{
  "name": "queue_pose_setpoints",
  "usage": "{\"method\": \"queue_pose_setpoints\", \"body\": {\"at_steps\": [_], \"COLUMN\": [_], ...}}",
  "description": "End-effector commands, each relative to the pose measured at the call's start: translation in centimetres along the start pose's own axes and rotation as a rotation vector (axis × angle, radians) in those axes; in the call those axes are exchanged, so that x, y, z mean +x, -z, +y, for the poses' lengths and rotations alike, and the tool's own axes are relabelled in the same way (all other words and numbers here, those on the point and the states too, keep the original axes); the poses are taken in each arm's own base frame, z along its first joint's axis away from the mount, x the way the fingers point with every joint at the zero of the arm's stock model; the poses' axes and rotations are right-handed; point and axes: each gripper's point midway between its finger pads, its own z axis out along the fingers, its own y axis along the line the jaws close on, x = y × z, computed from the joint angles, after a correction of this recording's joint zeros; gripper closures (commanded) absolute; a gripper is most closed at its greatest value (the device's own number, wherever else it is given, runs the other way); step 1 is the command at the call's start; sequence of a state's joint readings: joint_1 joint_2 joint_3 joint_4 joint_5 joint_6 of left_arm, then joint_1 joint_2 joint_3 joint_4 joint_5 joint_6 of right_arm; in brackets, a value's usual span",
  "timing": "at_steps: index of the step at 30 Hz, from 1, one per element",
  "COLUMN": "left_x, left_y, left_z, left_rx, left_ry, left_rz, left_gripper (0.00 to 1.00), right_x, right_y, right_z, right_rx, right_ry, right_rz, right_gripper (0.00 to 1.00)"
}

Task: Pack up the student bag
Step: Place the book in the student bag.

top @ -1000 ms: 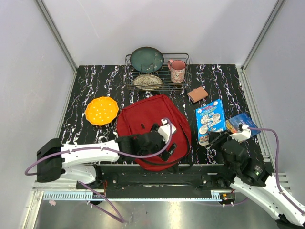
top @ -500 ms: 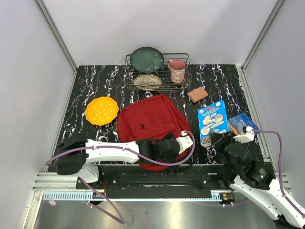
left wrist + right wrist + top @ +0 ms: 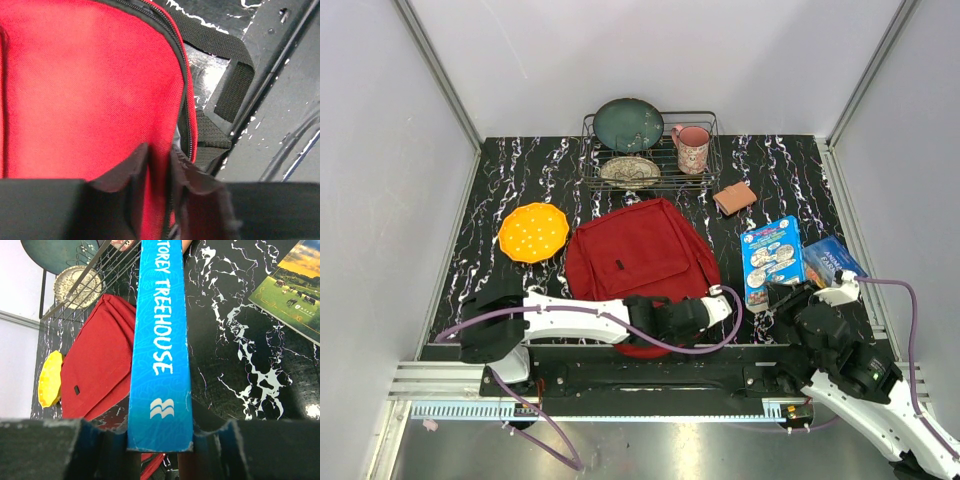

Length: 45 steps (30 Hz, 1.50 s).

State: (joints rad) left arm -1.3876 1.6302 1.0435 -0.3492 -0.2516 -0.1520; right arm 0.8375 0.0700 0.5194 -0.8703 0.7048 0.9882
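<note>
The student bag (image 3: 638,258) is a large red backpack lying flat at the table's centre. My left gripper (image 3: 712,306) is at its near right edge. In the left wrist view this gripper (image 3: 159,167) is shut on the bag's red fabric rim (image 3: 100,90) beside the black zipper, with a fold pinched between the fingers (image 3: 131,172). My right gripper (image 3: 783,298) is shut on a blue book (image 3: 772,260), tilted up off the table right of the bag. In the right wrist view the book's blue spine (image 3: 162,350) runs up from between the gripper's (image 3: 160,442) fingers, with the bag (image 3: 100,365) behind it.
A wire dish rack (image 3: 705,125) at the back holds a green plate (image 3: 628,124), a patterned dish (image 3: 629,171) and a pink mug (image 3: 691,148). A yellow plate (image 3: 533,232) lies left of the bag. A brown pad (image 3: 734,198) and a second book (image 3: 832,257) lie at the right.
My left arm swept right along the bag's near edge and its jaws closed on the bag's rim. The right gripper carried the blue book slightly to the right.
</note>
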Motion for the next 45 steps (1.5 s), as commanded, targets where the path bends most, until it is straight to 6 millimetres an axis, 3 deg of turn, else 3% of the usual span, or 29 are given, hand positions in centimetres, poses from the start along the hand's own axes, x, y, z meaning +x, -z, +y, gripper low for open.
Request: {"method": "queue_pose_setpoints", "body": {"at_steps": [1,3,4,11,17,21,27,32,36,45], "left_x": [-1.6,-1.9,-2.0,-5.2,-6.8,-8.1,-9.6,-11.3,-12.4,-13.5], "left_y": [0.1,0.4,0.5,4.7,9.6,12.8,17.4,19.2,19.7,19.5], "left_z": [1.0,1.5,1.8,6.4,14.8,18.6,22.2,22.5,22.3,21.2], "left_rx": [-0.077,-0.110,-0.125,-0.308,-0.530,-0.570,-0.710,-0.699,-0.659,-0.571], "left_ry": [0.011,0.024,0.030,0.157,0.395,0.517,0.599,0.644,0.645,0.638], "left_rz": [-0.029,-0.044,-0.050,-0.203,-0.291,-0.409,-0.521,-0.616,-0.674,-0.716], "left_gripper": [0.84,0.99,1.00,1.00,1.00,1.00,1.00,1.00,1.00,1.00], "right_x": [-3.1,-3.1,-3.1,-2.4,-1.9,0.5,3.4,4.3,5.2,8.5], "right_y": [0.6,0.7,0.7,1.3,3.5,4.3,4.2,5.2,7.1,8.6], "right_z": [1.6,1.6,1.6,1.5,2.5,4.9,6.8,10.0,12.8,15.3], "right_rx": [-0.037,-0.036,-0.037,-0.051,-0.128,-0.240,-0.326,-0.467,-0.609,-0.750], "right_ry": [-0.087,-0.083,-0.082,-0.095,-0.136,-0.150,-0.203,-0.234,-0.270,-0.305], "right_rz": [-0.101,-0.099,-0.096,-0.045,0.063,0.201,0.314,0.397,0.510,0.715], "right_gripper": [0.98,0.98,0.98,0.98,0.99,1.00,1.00,1.00,1.00,1.00]}}
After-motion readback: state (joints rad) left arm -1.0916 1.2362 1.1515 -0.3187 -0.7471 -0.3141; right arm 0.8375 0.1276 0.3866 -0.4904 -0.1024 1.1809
